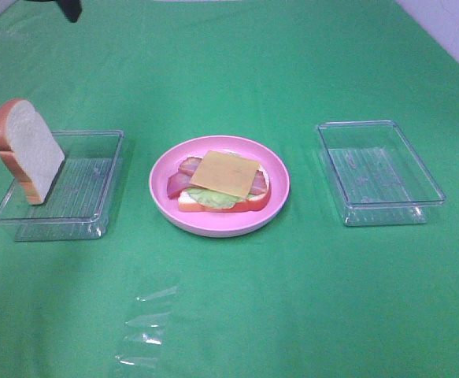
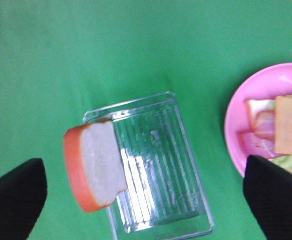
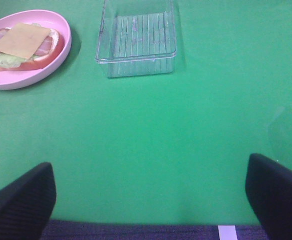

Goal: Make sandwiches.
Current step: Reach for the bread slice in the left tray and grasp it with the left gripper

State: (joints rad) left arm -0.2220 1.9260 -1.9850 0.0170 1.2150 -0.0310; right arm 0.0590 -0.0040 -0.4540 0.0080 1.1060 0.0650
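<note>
One bread slice (image 1: 26, 150) (image 2: 98, 167), white with an orange-brown crust, stands on edge against the left clear tray (image 1: 87, 189) (image 2: 156, 165). On the pink plate (image 1: 221, 223) (image 3: 63, 52) lies a stack: bread at the bottom, then lettuce (image 1: 209, 197), bacon (image 1: 183, 177), and a yellow cheese square (image 1: 223, 174) (image 3: 20, 39) on top. My left gripper (image 2: 143, 170) hangs open above the left tray and the standing slice, touching nothing. My right gripper (image 3: 148, 170) is open over bare green cloth, well short of the plate. Only the tips of my left gripper show in the exterior high view.
An empty clear tray (image 1: 379, 169) (image 3: 135, 35) sits right of the plate. A crinkled clear film (image 1: 146, 323) lies on the green cloth near the front. A dark arm part (image 1: 70, 8) pokes in at the far left edge.
</note>
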